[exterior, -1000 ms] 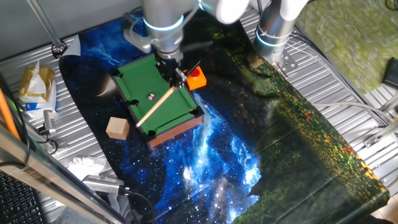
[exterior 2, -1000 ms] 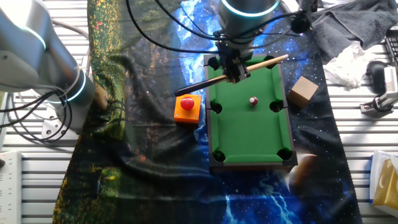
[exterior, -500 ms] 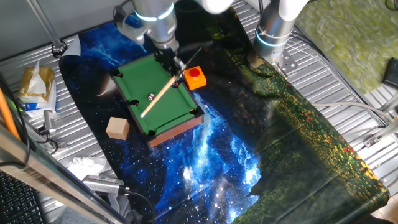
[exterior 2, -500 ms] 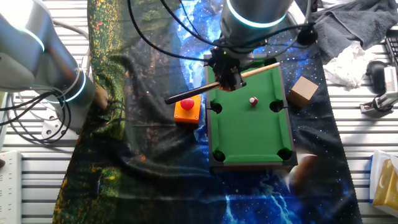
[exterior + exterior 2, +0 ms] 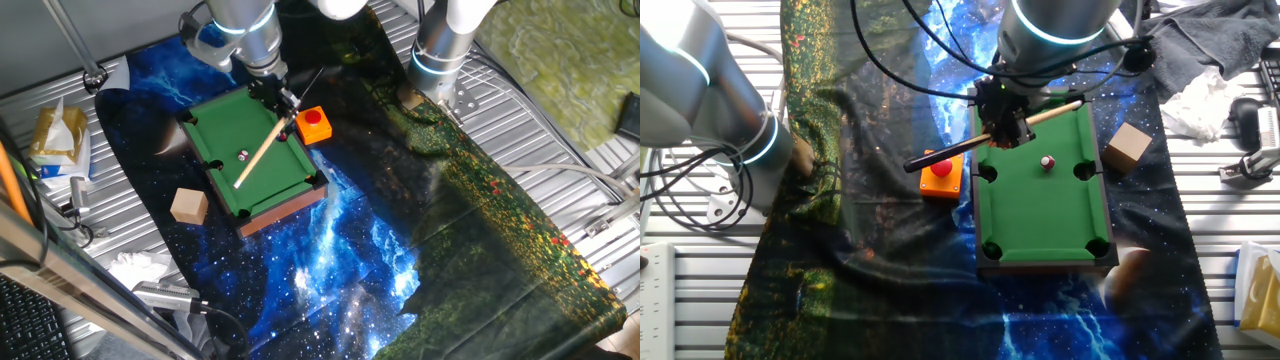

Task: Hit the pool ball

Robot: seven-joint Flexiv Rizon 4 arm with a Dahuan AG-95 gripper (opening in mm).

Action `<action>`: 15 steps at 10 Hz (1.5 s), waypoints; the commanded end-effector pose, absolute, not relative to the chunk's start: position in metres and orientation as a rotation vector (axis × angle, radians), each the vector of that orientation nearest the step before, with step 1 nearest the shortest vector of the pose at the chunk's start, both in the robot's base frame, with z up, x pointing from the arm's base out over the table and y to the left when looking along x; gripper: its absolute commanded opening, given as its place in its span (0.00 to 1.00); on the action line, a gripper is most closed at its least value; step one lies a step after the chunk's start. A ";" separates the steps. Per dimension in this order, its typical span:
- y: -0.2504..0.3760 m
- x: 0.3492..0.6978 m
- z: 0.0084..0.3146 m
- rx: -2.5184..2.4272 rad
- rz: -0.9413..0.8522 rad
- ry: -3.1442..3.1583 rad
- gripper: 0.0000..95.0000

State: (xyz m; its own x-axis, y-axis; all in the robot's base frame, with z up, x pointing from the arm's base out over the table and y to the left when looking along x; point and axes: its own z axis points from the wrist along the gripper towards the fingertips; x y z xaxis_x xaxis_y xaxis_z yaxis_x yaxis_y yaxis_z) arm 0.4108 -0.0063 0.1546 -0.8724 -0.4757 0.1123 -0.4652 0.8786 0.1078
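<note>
A small green pool table [image 5: 232,195] [image 5: 1040,215] lies on the starry cloth. The pool ball [image 5: 243,155] [image 5: 1047,162], whitish with a pink-red spot, rests on the felt near the middle. My gripper [image 5: 276,100] [image 5: 1004,128] is shut on a thin wooden cue [image 5: 256,153] [image 5: 1052,107] that lies slanted over the table. In one fixed view the cue's tip end runs just beside the ball; in the other the cue passes above it, apart. The cue's dark butt [image 5: 940,155] sticks out over the orange box.
An orange box with a red button [image 5: 314,124] [image 5: 941,174] stands next to the table. A wooden cube [image 5: 188,205] [image 5: 1126,147] lies on the other side. A second arm's base [image 5: 440,50] [image 5: 730,110], crumpled cloths [image 5: 1210,40] and packets [image 5: 55,135] surround the mat.
My gripper and the cue shifted a little further toward the orange box, pulling the cue back along its length. The ball has not moved.
</note>
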 end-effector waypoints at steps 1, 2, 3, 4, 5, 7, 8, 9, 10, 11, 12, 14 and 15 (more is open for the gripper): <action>-0.006 0.409 0.156 0.740 -0.120 -2.924 0.00; -0.006 0.409 0.156 0.737 -0.129 -2.926 0.00; -0.006 0.409 0.156 0.736 -0.127 -2.922 0.00; -0.006 0.409 0.156 0.738 -0.119 -2.916 0.00; -0.006 0.409 0.156 0.748 -0.120 -2.913 0.00; -0.006 0.409 0.156 0.768 -0.122 -2.908 0.00; -0.006 0.409 0.156 0.759 -0.116 -2.908 0.00; -0.006 0.409 0.156 0.738 -0.104 -2.910 0.00; -0.006 0.409 0.156 0.701 -0.079 -2.915 0.00; -0.006 0.409 0.156 0.671 -0.071 -2.921 0.00; -0.006 0.409 0.156 0.633 -0.065 -2.930 0.00; -0.006 0.409 0.156 0.552 -0.051 -2.949 0.00; -0.006 0.409 0.156 0.533 -0.048 -2.952 0.00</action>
